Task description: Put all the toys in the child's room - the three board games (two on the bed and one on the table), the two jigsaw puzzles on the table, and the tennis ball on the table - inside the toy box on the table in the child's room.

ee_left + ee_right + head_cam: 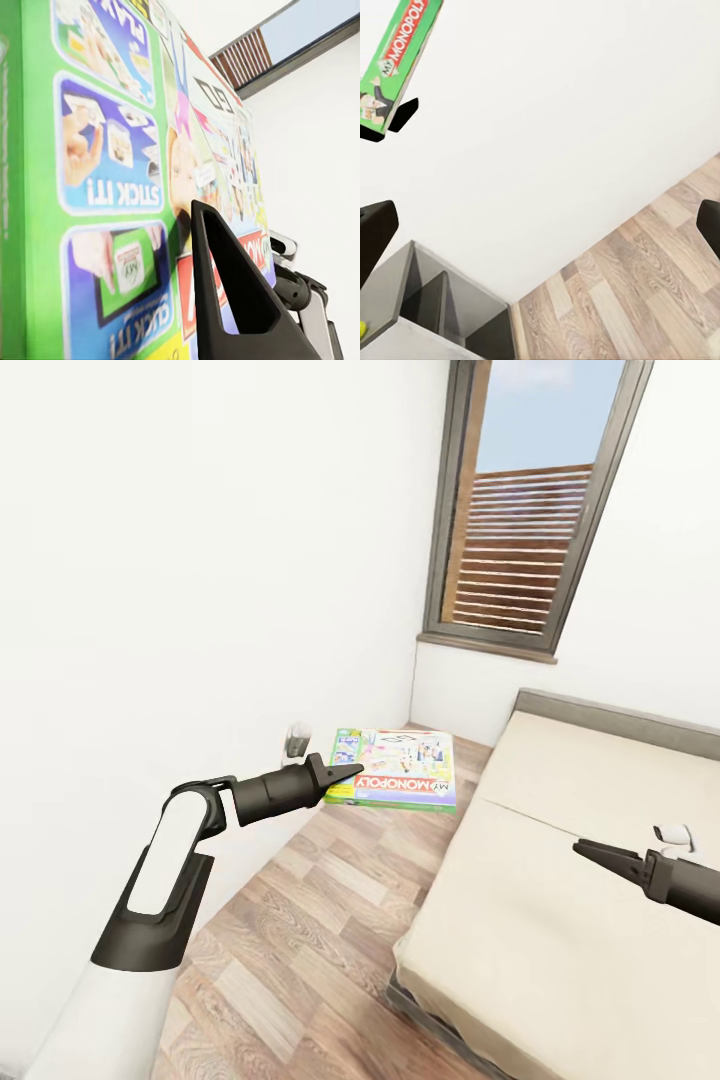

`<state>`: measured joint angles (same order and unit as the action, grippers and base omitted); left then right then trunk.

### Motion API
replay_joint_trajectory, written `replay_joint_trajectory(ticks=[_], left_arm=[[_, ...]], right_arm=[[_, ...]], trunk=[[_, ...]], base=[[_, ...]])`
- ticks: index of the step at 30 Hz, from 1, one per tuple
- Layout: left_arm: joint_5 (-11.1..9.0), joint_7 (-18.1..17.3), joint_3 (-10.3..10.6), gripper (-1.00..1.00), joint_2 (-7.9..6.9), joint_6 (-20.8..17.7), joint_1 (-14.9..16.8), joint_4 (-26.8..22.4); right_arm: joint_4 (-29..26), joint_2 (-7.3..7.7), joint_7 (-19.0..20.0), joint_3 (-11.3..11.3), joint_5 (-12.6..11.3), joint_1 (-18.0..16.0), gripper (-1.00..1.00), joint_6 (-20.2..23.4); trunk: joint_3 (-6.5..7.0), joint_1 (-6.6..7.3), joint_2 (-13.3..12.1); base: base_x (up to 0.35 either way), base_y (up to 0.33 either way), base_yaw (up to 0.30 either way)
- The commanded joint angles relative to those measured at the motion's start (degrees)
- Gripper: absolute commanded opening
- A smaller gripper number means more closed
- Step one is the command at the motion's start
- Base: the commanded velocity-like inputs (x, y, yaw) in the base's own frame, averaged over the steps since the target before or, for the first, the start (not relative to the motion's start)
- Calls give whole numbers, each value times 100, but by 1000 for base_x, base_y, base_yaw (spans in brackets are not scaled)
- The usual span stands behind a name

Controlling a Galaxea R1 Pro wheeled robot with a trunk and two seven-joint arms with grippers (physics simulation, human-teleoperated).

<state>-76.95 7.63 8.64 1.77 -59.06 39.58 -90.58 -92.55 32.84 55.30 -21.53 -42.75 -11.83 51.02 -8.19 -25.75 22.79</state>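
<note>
At centre frame in the head view, the left claw [345,772] pinches the near edge of the Monopoly box [398,768], holding it flat above the wood floor [300,920]. At right, the right claw [590,850] hangs empty over the bed [560,880], fingers spread.

right arm [680,880] cut off, bed [560,880] cropped
</note>
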Motion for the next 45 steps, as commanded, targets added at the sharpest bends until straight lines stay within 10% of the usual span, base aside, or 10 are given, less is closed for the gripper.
replay_joint_trajectory(ticks=[1,45], left_arm=[[-57,52,-3,-100,2,-18,6,-3],[-57,51,-20,-100,9,-5,-3,40]], right_arm=[[0,2,12,-3,-5,-5,100,26],[0,55,845,-200,4,4,100,-16]], trunk=[[-10,-4,13],[5,-4,13]], base=[[0,0,52],[0,0,73]])
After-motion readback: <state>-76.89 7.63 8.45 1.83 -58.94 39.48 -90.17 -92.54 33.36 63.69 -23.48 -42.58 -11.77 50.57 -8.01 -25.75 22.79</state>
